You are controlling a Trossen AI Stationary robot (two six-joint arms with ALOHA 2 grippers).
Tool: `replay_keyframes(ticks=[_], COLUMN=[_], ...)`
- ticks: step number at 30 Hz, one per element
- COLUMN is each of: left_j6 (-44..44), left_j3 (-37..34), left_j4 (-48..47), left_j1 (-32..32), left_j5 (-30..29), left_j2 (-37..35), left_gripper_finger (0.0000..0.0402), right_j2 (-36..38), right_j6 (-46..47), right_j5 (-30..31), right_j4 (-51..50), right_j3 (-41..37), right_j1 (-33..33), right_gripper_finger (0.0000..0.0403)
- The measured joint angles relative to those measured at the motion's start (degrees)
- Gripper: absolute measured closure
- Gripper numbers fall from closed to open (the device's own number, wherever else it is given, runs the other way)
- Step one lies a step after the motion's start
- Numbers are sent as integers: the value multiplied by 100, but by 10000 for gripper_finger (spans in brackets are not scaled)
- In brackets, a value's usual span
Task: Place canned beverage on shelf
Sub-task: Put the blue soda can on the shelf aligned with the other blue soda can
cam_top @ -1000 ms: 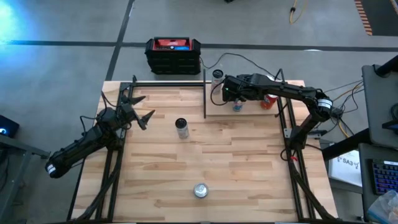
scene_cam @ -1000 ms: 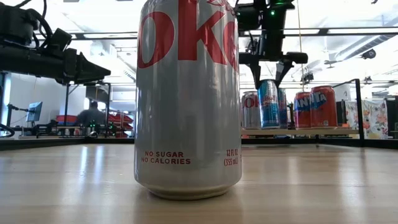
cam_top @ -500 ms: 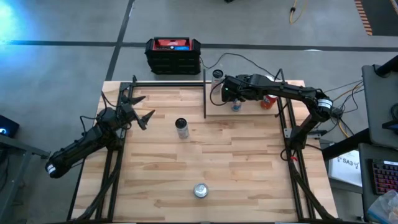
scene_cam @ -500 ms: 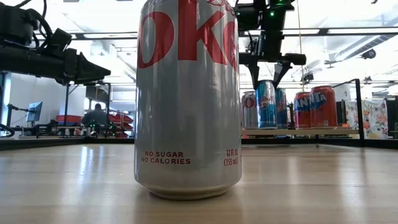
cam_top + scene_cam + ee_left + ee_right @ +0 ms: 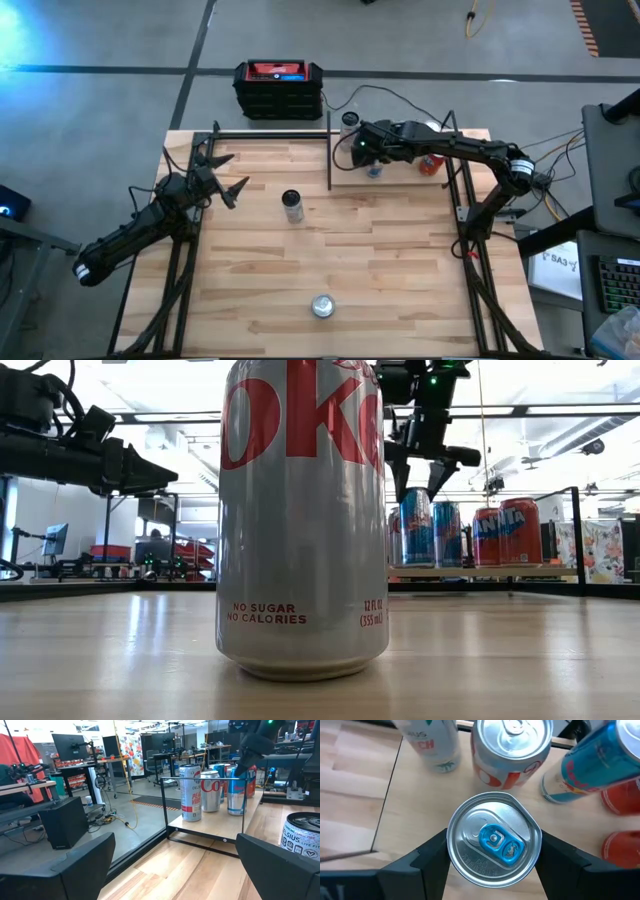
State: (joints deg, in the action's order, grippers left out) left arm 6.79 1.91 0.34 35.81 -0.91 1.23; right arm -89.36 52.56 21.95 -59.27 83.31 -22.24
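The blue canned beverage (image 5: 493,839) stands over the shelf (image 5: 402,182), a light board with black rods at the table's far right. My right gripper (image 5: 374,160) is above it, shut on it. Around it on the shelf stand a white can (image 5: 190,792), a silver-and-red can (image 5: 512,750) and red cans (image 5: 508,530). My left gripper (image 5: 226,176) hangs open and level over the table's left side, touching nothing. My right gripper pinches the blue can's upper wall just below the rim (image 5: 451,845) between its two fingers, one on each side. The fingers come from above, slanting down. The can stays nearly upright, its base (image 5: 415,563) level with the shelf board; whether it rests there I cannot tell.
A silver can (image 5: 292,205) stands upright mid-table, and another silver can (image 5: 322,305) stands near the front edge, filling the low view. A black and red box (image 5: 279,88) sits on the floor behind the table. The shelf's black upright rod (image 5: 330,150) borders its left side.
My right gripper has rolled its wrist and shifted slightly toward the table's left, staying shut on the blue can. The can has moved with it a little leftward along the shelf, closer to the silver-and-red can.
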Motion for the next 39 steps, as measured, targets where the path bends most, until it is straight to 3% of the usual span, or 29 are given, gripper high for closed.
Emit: replay_keyframes(ticks=[22, 30, 39], left_j6=[-1, -2, -1], left_j3=[0, 0, -1], left_j4=[0, 0, 0], left_j1=[1, 0, 1], left_j5=[-2, 0, -1], left_j2=[2, 0, 0], left_gripper_finger=[3, 3, 3], right_j2=[0, 24, -15], right_j6=[-1561, -1596, -1956], right_j5=[-624, -638, -938], right_j4=[586, 931, 896], right_j3=[-80, -308, -356], right_j1=[-4, -4, -4], right_gripper_finger=[170, 168, 118])
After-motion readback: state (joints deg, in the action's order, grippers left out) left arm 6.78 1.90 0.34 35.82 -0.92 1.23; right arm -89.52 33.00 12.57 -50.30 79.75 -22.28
